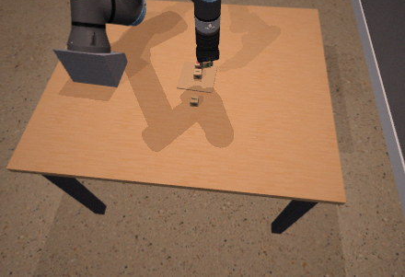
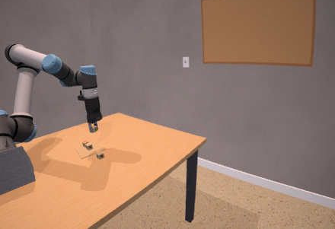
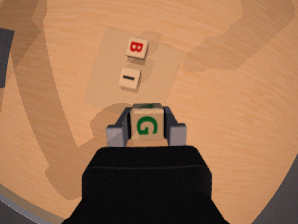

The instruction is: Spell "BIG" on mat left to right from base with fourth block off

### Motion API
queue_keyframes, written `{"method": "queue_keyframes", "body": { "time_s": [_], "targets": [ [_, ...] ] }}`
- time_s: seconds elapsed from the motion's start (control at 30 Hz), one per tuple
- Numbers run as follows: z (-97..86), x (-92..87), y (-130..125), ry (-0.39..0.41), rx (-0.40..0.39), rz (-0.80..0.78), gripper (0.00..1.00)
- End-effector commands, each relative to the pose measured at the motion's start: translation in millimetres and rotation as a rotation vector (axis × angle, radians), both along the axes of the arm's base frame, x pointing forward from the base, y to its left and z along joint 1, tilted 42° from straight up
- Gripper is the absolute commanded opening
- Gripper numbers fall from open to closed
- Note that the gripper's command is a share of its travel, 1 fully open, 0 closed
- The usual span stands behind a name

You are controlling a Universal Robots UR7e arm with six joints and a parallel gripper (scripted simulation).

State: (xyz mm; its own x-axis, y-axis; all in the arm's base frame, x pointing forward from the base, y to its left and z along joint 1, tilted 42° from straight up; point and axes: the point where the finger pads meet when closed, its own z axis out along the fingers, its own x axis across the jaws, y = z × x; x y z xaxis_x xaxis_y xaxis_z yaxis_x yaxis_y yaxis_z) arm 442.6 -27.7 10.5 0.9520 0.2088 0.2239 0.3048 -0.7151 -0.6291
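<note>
Mat [image 3: 166, 70]: tan, flat on table [image 1: 276, 134]. On it: B block [image 3: 136, 48], I block [image 3: 131, 79]. Above its near edge: gripper [image 3: 147, 127] pinching G block [image 3: 147, 124]. Fourth block [image 1: 194, 101] just off mat.

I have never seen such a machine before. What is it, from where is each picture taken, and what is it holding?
It is a robot arm bolted to a wooden table. One picture looks down from above, one looks from the side of the room, and one comes from a camera on the arm's wrist. At the arm's tip is its end effector, two fingers shut on a small block with a green G, held in the air. Below it a thin mat lies on the table, carrying a B block and an I block. A fourth block sits on the table just off the mat.
</note>
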Motion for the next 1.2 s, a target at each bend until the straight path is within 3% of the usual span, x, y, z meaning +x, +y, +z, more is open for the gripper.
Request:
{"method": "queue_keyframes", "body": {
  "time_s": [0.0,0.33,0.87,1.17],
  "targets": [
    [-6.9,-19.0,-6.2,0.092,0.004,-0.105,0.57],
    [-13.7,-37.5,-9.4,0.178,0.013,-0.200,0.57],
    [-14.2,-37.0,-9.1,0.179,0.013,-0.200,0.57],
    [-30.3,-37.4,6.4,0.183,0.014,-0.199,0.57]
  ]
}}
